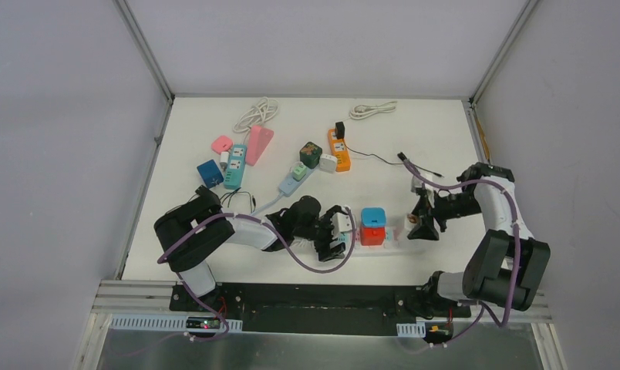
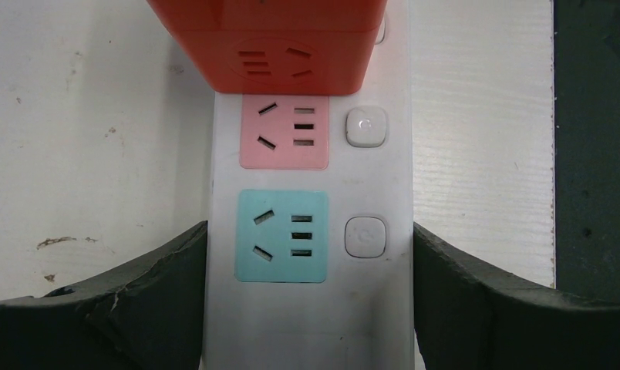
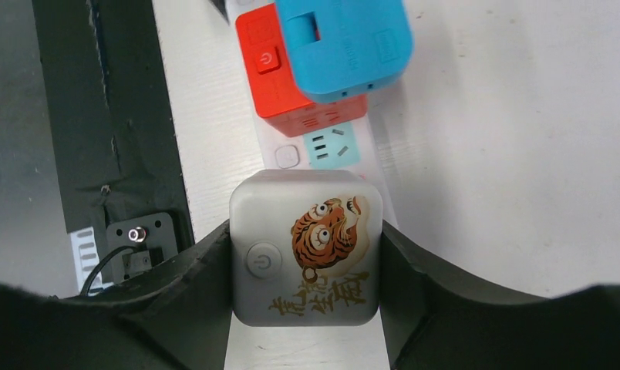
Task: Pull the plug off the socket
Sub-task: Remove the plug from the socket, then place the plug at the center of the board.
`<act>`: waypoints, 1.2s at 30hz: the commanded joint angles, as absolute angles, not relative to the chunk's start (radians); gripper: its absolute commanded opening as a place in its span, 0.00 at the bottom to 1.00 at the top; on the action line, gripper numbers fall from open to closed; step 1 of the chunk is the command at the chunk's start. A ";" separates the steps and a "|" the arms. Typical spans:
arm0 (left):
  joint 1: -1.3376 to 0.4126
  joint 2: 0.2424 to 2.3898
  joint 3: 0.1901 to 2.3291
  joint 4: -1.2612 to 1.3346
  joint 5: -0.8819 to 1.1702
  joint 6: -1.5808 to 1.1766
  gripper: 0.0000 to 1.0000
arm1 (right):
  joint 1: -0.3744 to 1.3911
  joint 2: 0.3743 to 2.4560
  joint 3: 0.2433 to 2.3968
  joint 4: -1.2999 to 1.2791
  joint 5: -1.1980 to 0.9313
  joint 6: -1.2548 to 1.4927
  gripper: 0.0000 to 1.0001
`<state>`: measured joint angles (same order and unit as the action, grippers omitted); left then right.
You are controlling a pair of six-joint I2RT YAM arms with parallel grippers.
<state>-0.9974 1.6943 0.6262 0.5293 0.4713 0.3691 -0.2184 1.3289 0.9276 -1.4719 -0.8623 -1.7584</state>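
Observation:
A white power strip (image 1: 395,232) lies across the near table between both grippers. My left gripper (image 1: 339,231) is shut on its left end; in the left wrist view the black fingers (image 2: 153,293) press both sides of the strip (image 2: 307,324), just below its teal socket (image 2: 282,235). A white cube plug with a tiger picture (image 3: 305,254) is in the air above the strip's right end, pulled off it. My right gripper (image 1: 424,223) is shut on this plug (image 1: 412,221). A red cube (image 1: 372,236) with a blue cube (image 1: 373,216) on top is plugged into the middle.
Further back lie a teal strip (image 1: 234,166), a pink strip (image 1: 258,144), an orange strip (image 1: 338,149) with a black plug, a light blue strip (image 1: 291,179), small cube adapters, white coiled cables (image 1: 257,114) and a black cable (image 1: 384,159).

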 commanded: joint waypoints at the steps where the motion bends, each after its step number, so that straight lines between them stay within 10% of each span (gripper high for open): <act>1: -0.980 1.714 0.654 0.460 0.425 0.240 0.48 | -0.295 1.359 1.035 -1.527 -1.017 -1.687 0.00; 11: -0.979 1.660 0.655 0.473 0.404 0.169 0.98 | -0.350 1.386 1.126 -0.913 -0.986 -0.845 0.00; 18: -0.980 1.623 0.676 0.414 0.394 0.171 0.99 | -0.286 1.470 1.198 -0.590 -0.811 -0.430 0.00; 36: -0.978 1.293 0.719 0.041 0.300 0.092 0.99 | -0.026 1.968 1.645 -0.519 -0.811 -0.430 0.00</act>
<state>-0.9863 1.3911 0.6643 0.1886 0.3901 0.1440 -0.0288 1.8820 1.5421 -0.5488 -0.8036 -0.4511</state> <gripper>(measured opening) 0.990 0.608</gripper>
